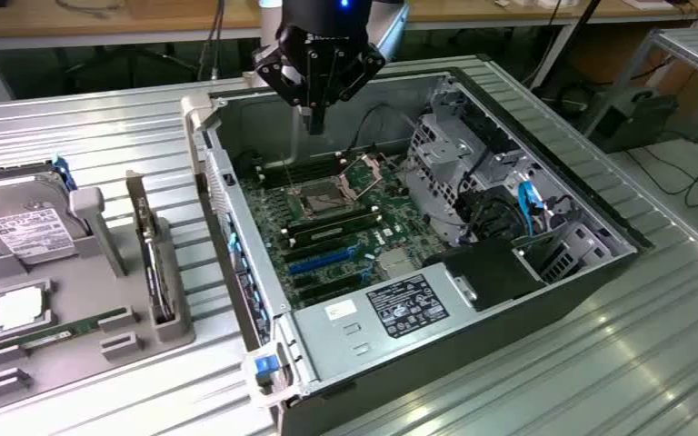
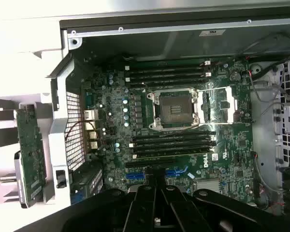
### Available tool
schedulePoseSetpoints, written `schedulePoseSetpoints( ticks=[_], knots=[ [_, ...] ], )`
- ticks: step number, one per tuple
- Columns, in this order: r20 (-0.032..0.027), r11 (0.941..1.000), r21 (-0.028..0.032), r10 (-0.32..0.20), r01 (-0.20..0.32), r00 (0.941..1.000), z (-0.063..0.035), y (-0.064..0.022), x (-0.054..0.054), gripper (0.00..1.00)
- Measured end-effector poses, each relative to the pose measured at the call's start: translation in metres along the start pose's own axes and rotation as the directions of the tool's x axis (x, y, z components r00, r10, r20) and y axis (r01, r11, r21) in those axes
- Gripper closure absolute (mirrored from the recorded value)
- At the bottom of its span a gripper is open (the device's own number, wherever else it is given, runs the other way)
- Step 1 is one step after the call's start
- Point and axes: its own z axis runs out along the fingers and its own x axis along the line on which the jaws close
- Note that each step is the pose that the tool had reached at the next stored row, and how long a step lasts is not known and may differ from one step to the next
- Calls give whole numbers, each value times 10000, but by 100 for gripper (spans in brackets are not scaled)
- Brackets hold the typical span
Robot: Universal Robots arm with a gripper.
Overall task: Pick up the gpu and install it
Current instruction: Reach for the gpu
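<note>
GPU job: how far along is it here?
Nothing done yet: the gpu stands in the grey holder outside the computer case. The gripper hangs over the motherboard, away from the gpu. Pickup and install both remain.

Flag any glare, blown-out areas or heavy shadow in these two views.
Wrist view: the tray beside the case is blown out to near white, while the motherboard is evenly lit and the gripper is a dark silhouette. Exterior view: the ribbed metal table carries bright streaks of glare toward that view's right; the case interior sits in mild shade.
</note>
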Motion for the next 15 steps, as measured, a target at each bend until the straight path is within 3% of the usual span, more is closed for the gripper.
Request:
schedulePoseSetpoints(
  ticks=[10,15],
  knots=[
    [1,10000,1,3,-3,10000,-1,-3,24,89],
    [5,10000,0,0,0,10000,-13,-77,382,89]
  ],
)
